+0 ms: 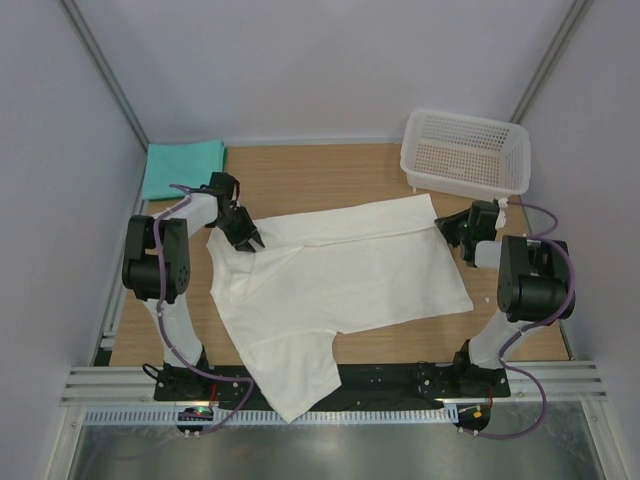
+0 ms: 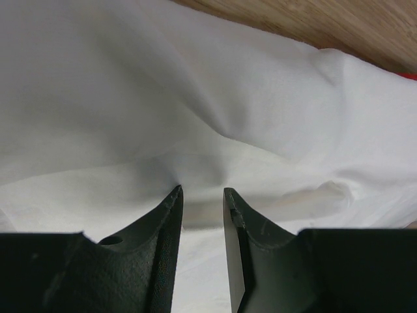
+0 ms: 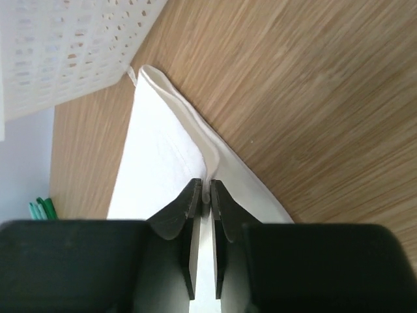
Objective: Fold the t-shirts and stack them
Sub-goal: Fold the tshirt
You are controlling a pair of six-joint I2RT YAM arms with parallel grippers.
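The white t-shirt (image 1: 345, 275) lies spread flat across the middle of the table, with one sleeve hanging over the near edge. My left gripper (image 1: 247, 240) sits at its upper left part. Its jaws (image 2: 201, 194) are parted just over the white cloth (image 2: 195, 98), and wrinkles run in towards the tips. My right gripper (image 1: 456, 234) is at the shirt's right edge, shut (image 3: 204, 186) on a thin ridge of the hem (image 3: 169, 150). The teal-green t-shirt (image 1: 182, 168) lies folded in the far left corner.
A white mesh basket (image 1: 466, 152) stands at the far right corner, close behind my right gripper, and shows in the right wrist view as well (image 3: 65, 52). Bare wooden tabletop (image 1: 320, 175) lies between the teal shirt and the basket.
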